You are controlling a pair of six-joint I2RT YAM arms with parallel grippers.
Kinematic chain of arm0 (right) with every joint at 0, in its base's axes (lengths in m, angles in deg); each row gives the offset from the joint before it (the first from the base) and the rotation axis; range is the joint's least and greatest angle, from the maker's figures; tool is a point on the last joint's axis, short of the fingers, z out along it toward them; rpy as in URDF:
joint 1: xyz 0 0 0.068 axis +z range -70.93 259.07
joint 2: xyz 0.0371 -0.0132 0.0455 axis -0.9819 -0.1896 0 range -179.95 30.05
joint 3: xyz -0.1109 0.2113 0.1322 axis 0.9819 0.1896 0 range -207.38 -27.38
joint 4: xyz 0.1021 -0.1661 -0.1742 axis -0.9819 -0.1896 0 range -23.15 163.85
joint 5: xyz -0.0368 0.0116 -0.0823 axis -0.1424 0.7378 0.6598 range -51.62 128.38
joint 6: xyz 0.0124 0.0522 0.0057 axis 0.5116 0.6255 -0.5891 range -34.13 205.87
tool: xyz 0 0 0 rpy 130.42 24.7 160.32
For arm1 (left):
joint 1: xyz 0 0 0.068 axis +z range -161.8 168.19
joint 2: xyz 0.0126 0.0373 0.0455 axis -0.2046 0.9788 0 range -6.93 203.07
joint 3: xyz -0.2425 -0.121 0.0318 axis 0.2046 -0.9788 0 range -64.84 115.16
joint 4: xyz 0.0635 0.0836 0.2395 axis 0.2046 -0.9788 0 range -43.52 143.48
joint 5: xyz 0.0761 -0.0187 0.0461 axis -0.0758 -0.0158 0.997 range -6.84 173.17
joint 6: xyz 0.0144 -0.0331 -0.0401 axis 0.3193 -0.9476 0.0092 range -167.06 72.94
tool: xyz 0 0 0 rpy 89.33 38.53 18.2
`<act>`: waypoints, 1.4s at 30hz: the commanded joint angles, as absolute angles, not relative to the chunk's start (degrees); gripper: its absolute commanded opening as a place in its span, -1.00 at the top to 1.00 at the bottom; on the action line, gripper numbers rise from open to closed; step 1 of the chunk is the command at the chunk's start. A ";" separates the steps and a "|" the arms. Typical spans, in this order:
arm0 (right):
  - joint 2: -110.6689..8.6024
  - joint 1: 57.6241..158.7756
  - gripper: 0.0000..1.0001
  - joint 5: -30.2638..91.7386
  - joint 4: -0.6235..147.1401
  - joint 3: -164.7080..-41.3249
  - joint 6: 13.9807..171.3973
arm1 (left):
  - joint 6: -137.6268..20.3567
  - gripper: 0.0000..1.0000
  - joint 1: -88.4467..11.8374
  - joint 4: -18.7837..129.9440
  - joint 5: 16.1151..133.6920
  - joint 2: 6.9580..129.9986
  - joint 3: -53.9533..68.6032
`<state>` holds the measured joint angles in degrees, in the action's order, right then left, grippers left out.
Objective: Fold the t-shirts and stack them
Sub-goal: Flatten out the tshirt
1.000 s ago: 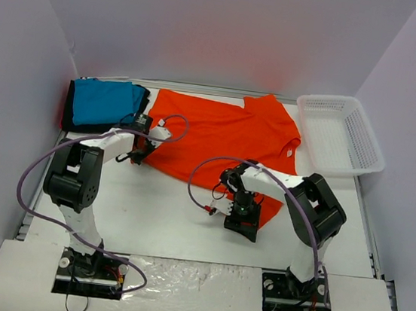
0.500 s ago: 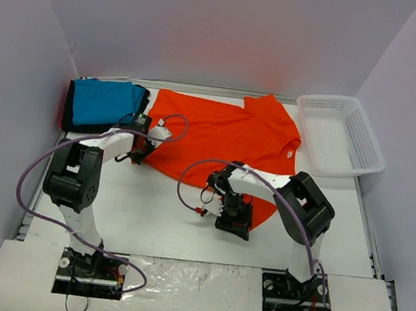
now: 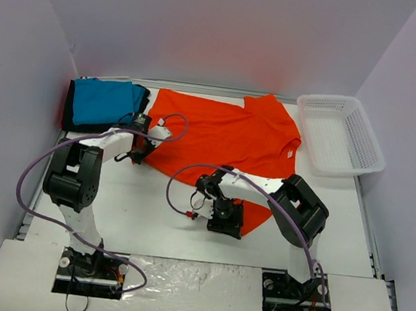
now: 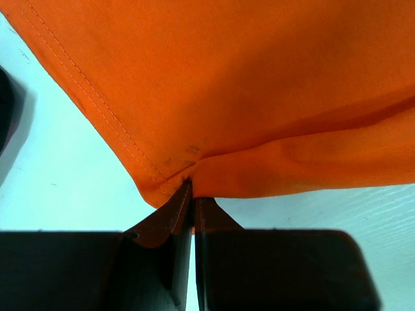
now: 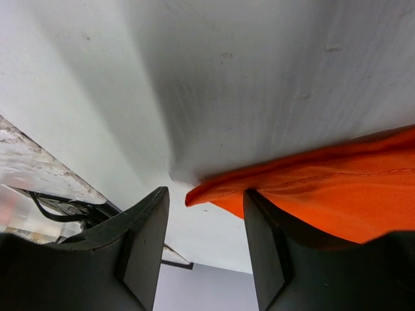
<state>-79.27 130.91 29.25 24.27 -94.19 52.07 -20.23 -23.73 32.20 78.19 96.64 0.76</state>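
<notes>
The orange-red t-shirt point(image 3: 226, 135) lies spread flat across the middle and back of the table. My left gripper point(image 3: 138, 152) is shut on its left hem corner; the left wrist view shows the cloth point(image 4: 246, 97) pinched at the left gripper's point(image 4: 192, 197) tips. My right gripper point(image 3: 223, 220) is low at the shirt's near edge. Its jaws stand apart in the right wrist view, with the right gripper point(image 5: 204, 223) around a pointed corner of orange cloth point(image 5: 311, 188) that touches the right finger only. A turquoise-blue folded t-shirt point(image 3: 104, 102) rests on a black one point(image 3: 82, 126) at the back left.
A white mesh basket point(image 3: 336, 100) stands at the back right by the wall. Grey walls close in the left, back and right sides. Purple cables loop from both arms over the table. The arm bases are at the near edge.
My right gripper has slid left along the shirt's near edge and its jaws have narrowed a little. The left gripper has kept its hold and not moved.
</notes>
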 commanded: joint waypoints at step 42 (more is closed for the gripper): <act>-71.40 115.82 1.00 28.71 22.80 -90.05 53.27 | -15.43 0.95 -21.82 25.27 69.19 81.70 -5.51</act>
